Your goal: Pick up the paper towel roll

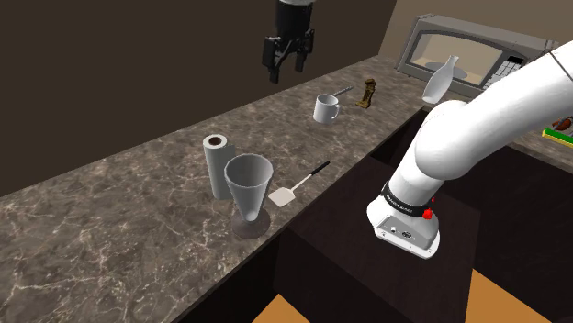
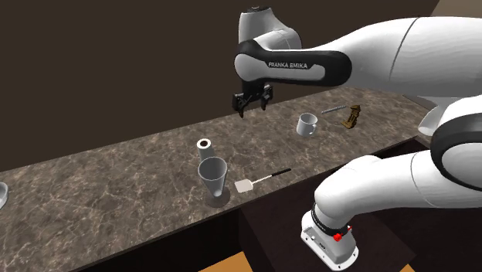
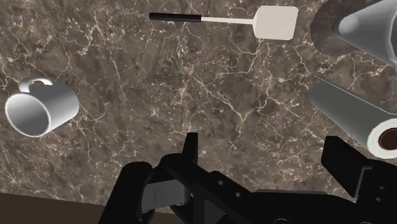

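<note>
The paper towel roll [image 1: 217,165] is a pale grey upright cylinder with a brown core, standing on the dark marbled counter [image 1: 110,206] just behind a tall grey goblet [image 1: 249,191]. It also shows in the second exterior view as the roll [image 2: 205,149] and beside one finger in the wrist view as the roll [image 3: 359,119]. My black gripper [image 1: 287,62] hangs open high above the counter, between the roll and the mug, with nothing between its fingers. The same gripper [image 2: 253,103] shows in the second exterior view and, as gripper [image 3: 264,146], over bare counter.
A white mug [image 1: 326,108] stands farther along the counter. A white spatula with a black handle [image 1: 297,183] lies near the goblet. A small brown figurine [image 1: 367,93], a microwave [image 1: 468,57] and a pale bottle [image 1: 440,79] sit at the far end.
</note>
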`<state>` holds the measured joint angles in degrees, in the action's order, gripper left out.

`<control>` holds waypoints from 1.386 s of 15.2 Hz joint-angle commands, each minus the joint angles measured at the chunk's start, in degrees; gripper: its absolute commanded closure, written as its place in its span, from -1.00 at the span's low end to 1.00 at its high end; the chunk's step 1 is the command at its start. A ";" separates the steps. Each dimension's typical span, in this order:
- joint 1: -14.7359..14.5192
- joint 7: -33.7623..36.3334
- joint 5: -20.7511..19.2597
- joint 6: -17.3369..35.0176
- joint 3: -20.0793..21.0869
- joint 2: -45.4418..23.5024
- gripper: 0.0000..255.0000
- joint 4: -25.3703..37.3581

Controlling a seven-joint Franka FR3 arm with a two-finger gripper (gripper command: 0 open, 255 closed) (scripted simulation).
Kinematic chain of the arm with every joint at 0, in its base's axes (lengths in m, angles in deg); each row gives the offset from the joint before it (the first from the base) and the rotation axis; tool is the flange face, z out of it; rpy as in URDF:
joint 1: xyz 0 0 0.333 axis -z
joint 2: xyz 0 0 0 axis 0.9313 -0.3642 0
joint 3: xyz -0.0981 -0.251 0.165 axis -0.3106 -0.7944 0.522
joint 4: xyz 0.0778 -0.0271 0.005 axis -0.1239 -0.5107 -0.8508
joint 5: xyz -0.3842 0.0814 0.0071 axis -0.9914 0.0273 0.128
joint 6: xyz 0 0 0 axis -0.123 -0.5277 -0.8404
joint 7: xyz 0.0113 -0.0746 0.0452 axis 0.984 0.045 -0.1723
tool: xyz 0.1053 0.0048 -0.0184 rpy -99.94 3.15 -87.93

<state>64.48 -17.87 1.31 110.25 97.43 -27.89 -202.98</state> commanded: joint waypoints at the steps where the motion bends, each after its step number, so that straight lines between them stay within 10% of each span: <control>1: -0.46 1.95 0.70 2.66 1.62 -3.08 -1.00 0.31; 21: -4.65 20.44 -4.05 19.51 12.54 -35.20 -1.00 13.79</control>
<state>59.90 2.32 -2.50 128.79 109.95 -62.57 -188.73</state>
